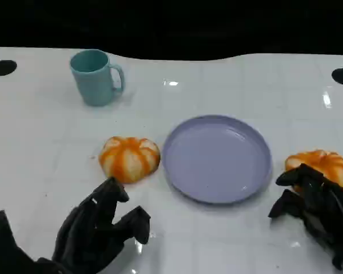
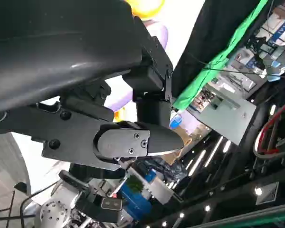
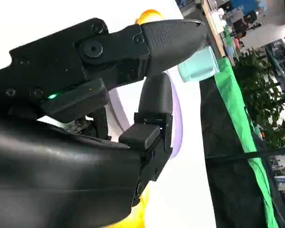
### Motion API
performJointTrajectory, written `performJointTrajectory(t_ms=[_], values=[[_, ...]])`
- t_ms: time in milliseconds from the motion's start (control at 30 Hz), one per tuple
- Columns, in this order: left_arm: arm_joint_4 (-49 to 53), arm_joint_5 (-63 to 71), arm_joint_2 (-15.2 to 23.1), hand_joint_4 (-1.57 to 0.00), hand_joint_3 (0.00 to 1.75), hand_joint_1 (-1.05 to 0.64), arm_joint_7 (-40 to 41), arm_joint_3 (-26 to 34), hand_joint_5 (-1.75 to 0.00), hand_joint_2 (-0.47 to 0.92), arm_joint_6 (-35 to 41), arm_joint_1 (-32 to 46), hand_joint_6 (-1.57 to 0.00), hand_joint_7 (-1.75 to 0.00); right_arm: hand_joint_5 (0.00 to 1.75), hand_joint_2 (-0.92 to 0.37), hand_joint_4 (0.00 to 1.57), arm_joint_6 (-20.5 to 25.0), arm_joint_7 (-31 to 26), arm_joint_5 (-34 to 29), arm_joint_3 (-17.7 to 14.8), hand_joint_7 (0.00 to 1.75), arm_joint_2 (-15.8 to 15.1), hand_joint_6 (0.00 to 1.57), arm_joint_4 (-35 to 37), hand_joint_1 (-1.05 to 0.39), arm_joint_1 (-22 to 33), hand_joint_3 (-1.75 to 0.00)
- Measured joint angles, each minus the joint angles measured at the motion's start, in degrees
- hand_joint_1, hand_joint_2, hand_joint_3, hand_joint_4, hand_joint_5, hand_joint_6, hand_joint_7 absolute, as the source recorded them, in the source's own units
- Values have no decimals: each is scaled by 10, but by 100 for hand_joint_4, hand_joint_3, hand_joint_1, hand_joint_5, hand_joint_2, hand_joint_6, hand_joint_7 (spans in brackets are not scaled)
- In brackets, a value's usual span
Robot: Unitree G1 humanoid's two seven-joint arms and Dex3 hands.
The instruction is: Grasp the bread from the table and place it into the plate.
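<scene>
Two orange-and-white striped breads lie on the white table. One bread [image 1: 129, 158] sits just left of the lilac plate [image 1: 217, 157], which holds nothing. The other bread [image 1: 320, 164] lies right of the plate, its near side covered by my right hand [image 1: 313, 206]. That hand's fingers are spread and reach over this bread's front-left edge without closing on it. My left hand [image 1: 100, 228] hovers with fingers apart and nothing in it, a short way in front of the left bread. In the right wrist view, a bit of bread [image 3: 133, 217] shows by the palm.
A teal mug [image 1: 96, 77] stands at the back left, well away from both hands; it also appears in the right wrist view as the mug [image 3: 199, 66]. Beyond the table's far edge it is dark. Bare white table lies between the two hands.
</scene>
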Motion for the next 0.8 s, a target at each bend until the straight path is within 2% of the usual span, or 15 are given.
performJointTrajectory(t_ms=[333, 667, 767, 800], values=[[-8, 0, 0, -86, 27, -57, 0, 0, -175, 92, 0, 2, -66, -172, 153, -92, 68, 33, -14, 4, 0, 124, 2, 62, -29, -56, 8, -21], [-9, 0, -1, -87, 29, -57, 0, 0, -175, 92, -3, 2, -67, -171, 155, -92, 67, 33, -15, 6, 1, 126, 3, 61, -33, -58, 11, -22], [-24, 8, -1, -83, 28, -56, 13, -1, -175, 92, -7, 7, -61, -170, 155, -92, 66, 31, -16, 5, 2, 126, 3, 61, -33, -57, 11, -22], [-36, 12, -1, -75, 37, -52, 22, -2, -175, 92, -10, 9, -52, -166, 155, -92, 66, 30, -16, 4, 3, 126, 4, 62, -33, -56, 12, -22]])
